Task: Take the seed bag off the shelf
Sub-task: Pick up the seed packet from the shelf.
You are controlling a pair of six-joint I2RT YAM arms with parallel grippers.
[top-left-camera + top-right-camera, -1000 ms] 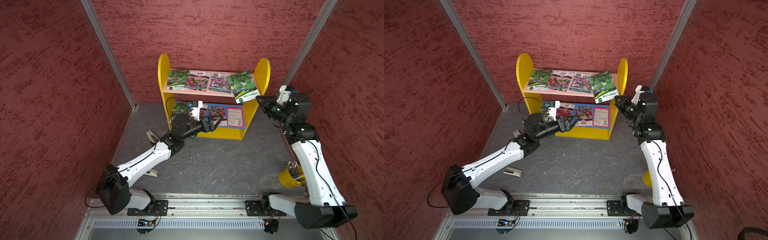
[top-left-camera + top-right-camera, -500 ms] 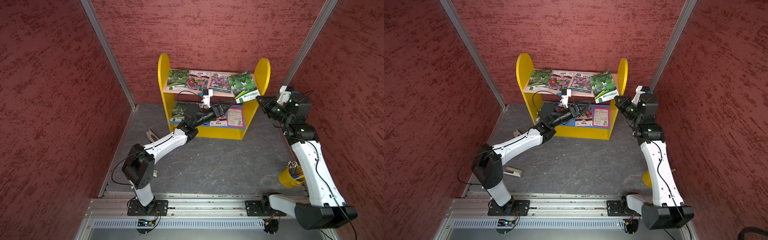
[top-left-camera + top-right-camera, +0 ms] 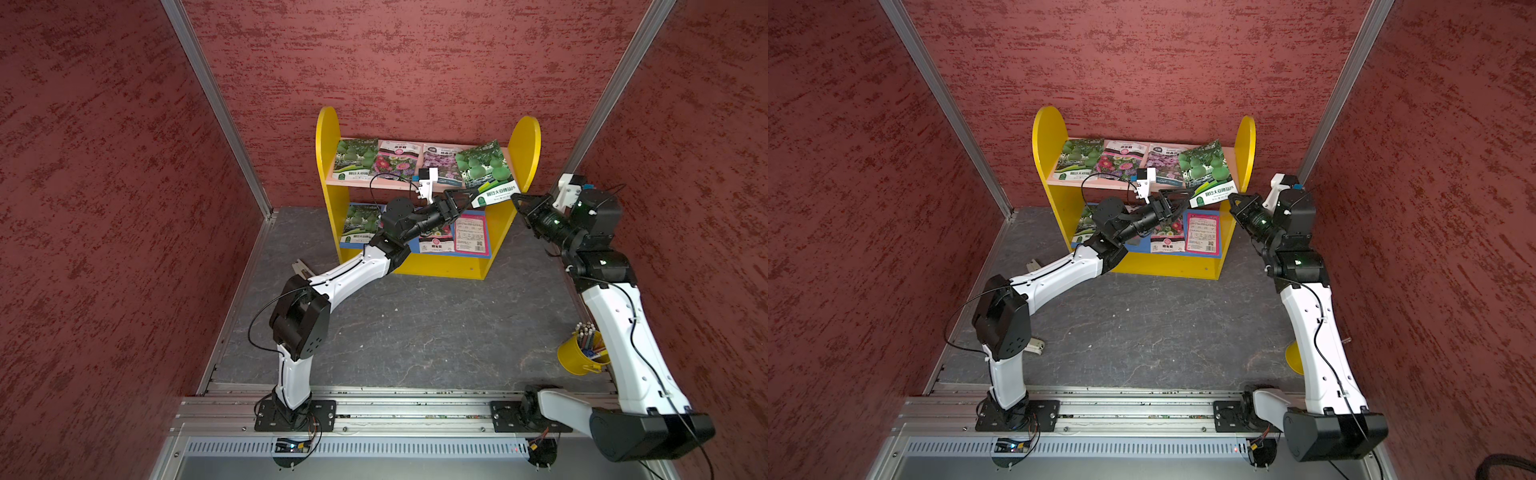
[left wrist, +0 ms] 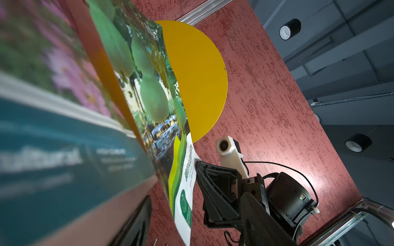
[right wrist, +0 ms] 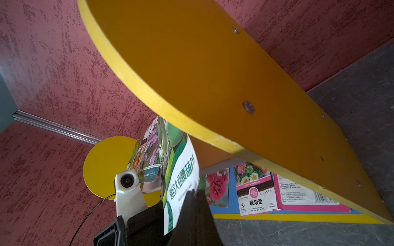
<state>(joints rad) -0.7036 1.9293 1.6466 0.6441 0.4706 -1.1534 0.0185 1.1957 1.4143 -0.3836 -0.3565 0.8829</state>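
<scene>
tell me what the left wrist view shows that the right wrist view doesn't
Only the left wrist view: the right arm's wrist camera and ceiling lamps. Only the right wrist view: the left arm's wrist camera, the blue lower board and its chrysanthemum bag. Both: the gourd seed bag, the right tool at its edge, and the shelf with its yellow side panels.

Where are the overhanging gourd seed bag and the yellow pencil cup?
gourd seed bag (image 3: 482, 168), in a top view, on its green picture.
yellow pencil cup (image 3: 575, 358), in a top view, on its side wall.
</scene>
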